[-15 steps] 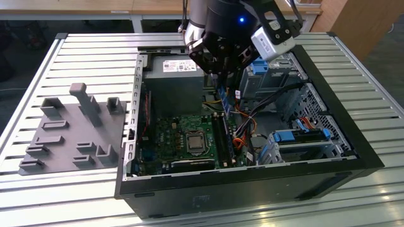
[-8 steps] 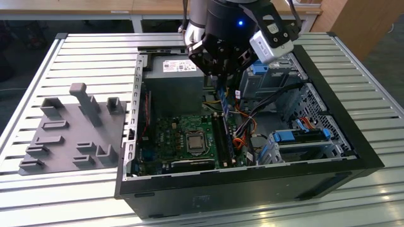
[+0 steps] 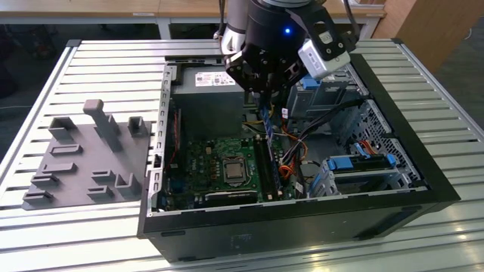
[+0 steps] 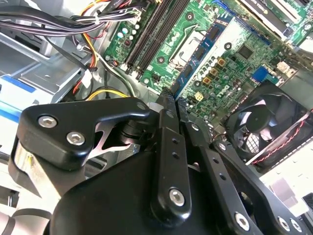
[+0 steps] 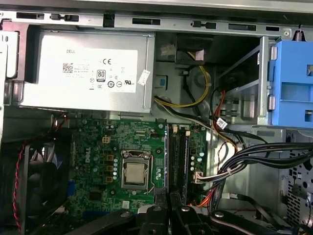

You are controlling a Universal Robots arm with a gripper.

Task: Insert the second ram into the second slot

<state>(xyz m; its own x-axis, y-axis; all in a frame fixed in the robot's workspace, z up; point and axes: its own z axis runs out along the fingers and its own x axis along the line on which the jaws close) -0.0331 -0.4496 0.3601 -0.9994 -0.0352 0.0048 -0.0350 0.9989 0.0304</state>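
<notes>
Hovering over the open case (image 3: 287, 232) with the gripper (image 4: 171, 100) pinching the second ram (image 4: 198, 58) above the memory slots (image 5: 180, 156), I judge seating calls for squaring its edge to its slot.

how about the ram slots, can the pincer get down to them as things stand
Probably yes: the case is open, the pincer, shut on the second ram, hangs above the ram slots, and the cables lie beside them, not across.

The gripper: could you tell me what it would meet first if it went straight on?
Probably the memory slots on the motherboard; the blue memory stick in the jaws of the gripper would touch first, though depth is unclear.
</notes>
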